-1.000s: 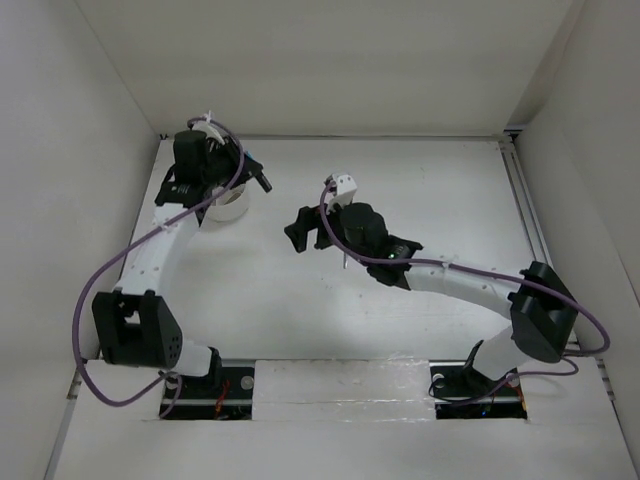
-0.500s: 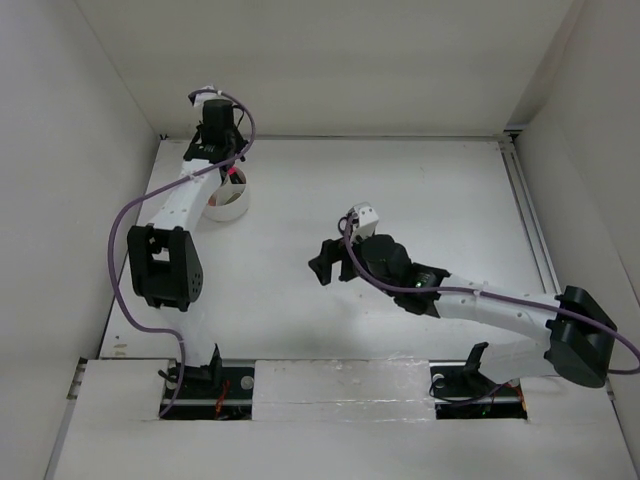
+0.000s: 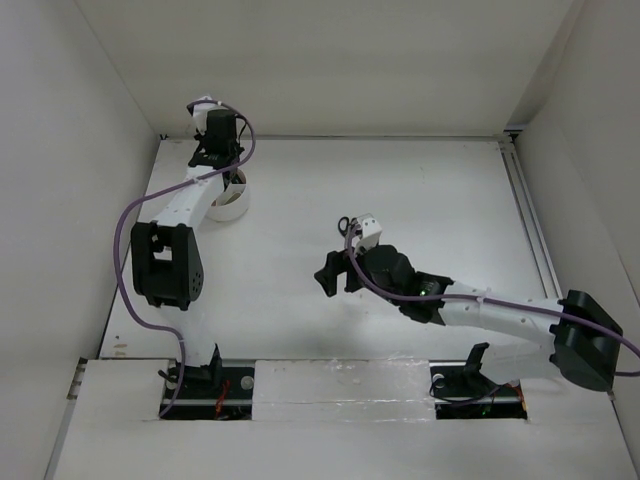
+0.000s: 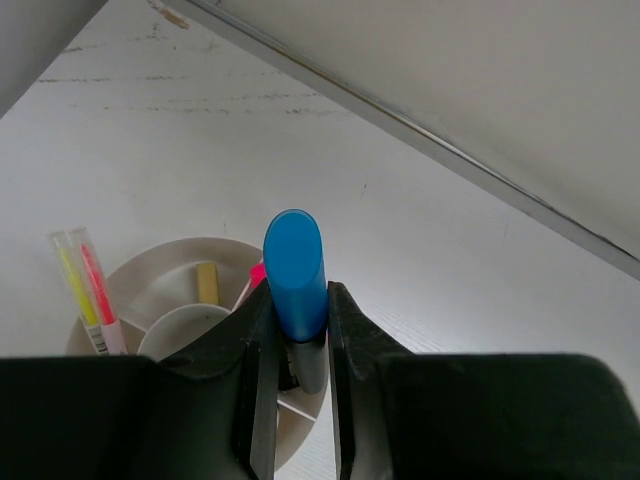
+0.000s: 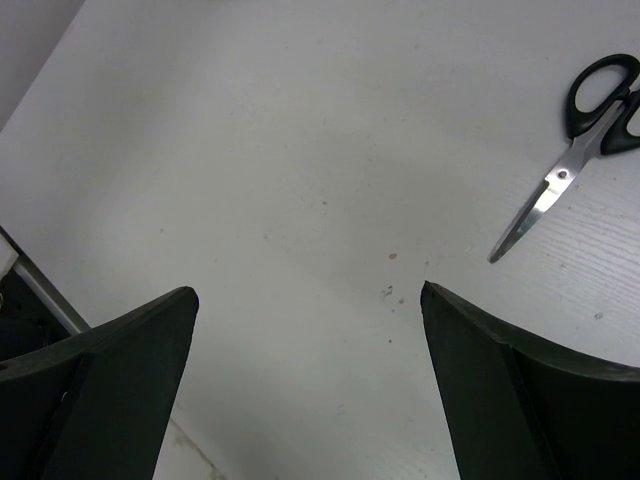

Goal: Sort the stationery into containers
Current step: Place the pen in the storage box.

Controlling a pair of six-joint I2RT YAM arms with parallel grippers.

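Blue cap (image 4: pixel 293 262) uppermost, a stubby highlighter is pinched between the two fingers of the left claw (image 4: pixel 297 305), which we see clenched on its barrel above the round white bowl (image 4: pixel 165 252) in the far left corner of the desk (image 3: pixel 420 190). The highlighter's lower end hangs over the bowl's right side; we cannot tell whether it touches. At the bowl's left edge, the thin yellow pen (image 4: pixel 70 285) and thin pink pen (image 4: pixel 97 290) lean side by side, their ends poking past the rim. The tiny tan block (image 4: pixel 207 283) lies in a far compartment. A pink cap (image 4: pixel 257 273) peeks out just beside the left finger, which hides the rest of that highlighter. From above, the left arm (image 3: pixel 180 205) and its wrist cover much of the bowl, and a purple cable (image 3: pixel 125 225) loops out from the arm towards the left wall.

Further right, near the middle of the desk, the right arm (image 3: pixel 490 310) stretches leftward with the right claw (image 5: pixel 308 292) released, its fingers spread wide over bare white surface and holding nothing. The black-handled scissors (image 5: pixel 560 175) lie flat on the desk, blades closed, well apart from the bowl and off to the right of the spread fingers in the wrist view. From above, only their handles show, just beside the wrist's white camera mount (image 3: pixel 366 228), which blocks the blades.
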